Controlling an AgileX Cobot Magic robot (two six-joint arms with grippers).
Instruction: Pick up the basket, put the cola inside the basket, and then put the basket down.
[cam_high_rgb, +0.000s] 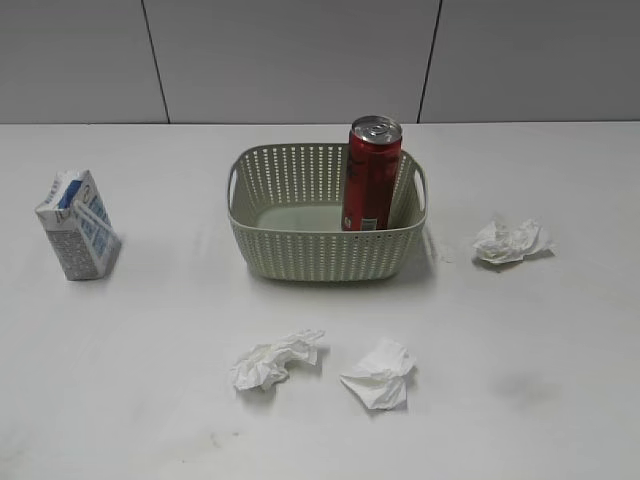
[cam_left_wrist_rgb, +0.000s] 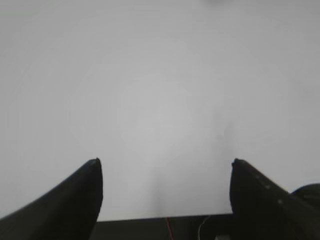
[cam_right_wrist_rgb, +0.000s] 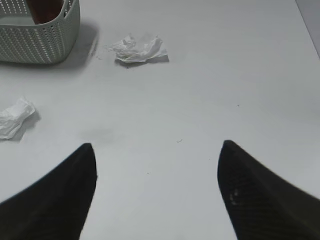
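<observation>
Above bare white worktop (cam_left_wrist_rgb: 160, 90), we see the left hand (cam_left_wrist_rgb: 165, 162) spread wide and holding nothing, with only blank surface between its dark fingers. Our right hand (cam_right_wrist_rgb: 157, 150) is equally wide and empty, well apart from the basket (cam_right_wrist_rgb: 40, 37), which shows at the top left corner of its wrist view.

From the front, we find the basket (cam_high_rgb: 325, 235) standing on the worktop near the middle, and the cola (cam_high_rgb: 372, 172) upright inside it, toward its right end, the silver top rising above the rim. Neither hand appears in this front view. We judge the task all but complete, with can loaded and basket set down.

We expect the basket to be light and somewhat flexible, its slotted plastic walls likely to give under a hard pinch; the cut-out handles at the two short ends look the soundest places to grip. The can appears rigid, smooth and possibly slippery, tall enough to tip if the basket is jolted, and best taken around its middle.

Three crumpled tissues lie around: one right of the basket (cam_high_rgb: 512, 241), two in front (cam_high_rgb: 275, 362) (cam_high_rgb: 381, 374). A white-and-blue carton (cam_high_rgb: 78, 226) stands well to the left. Faint smudges mark the worktop, and a grey panelled wall (cam_high_rgb: 300, 60) closes the room behind.
</observation>
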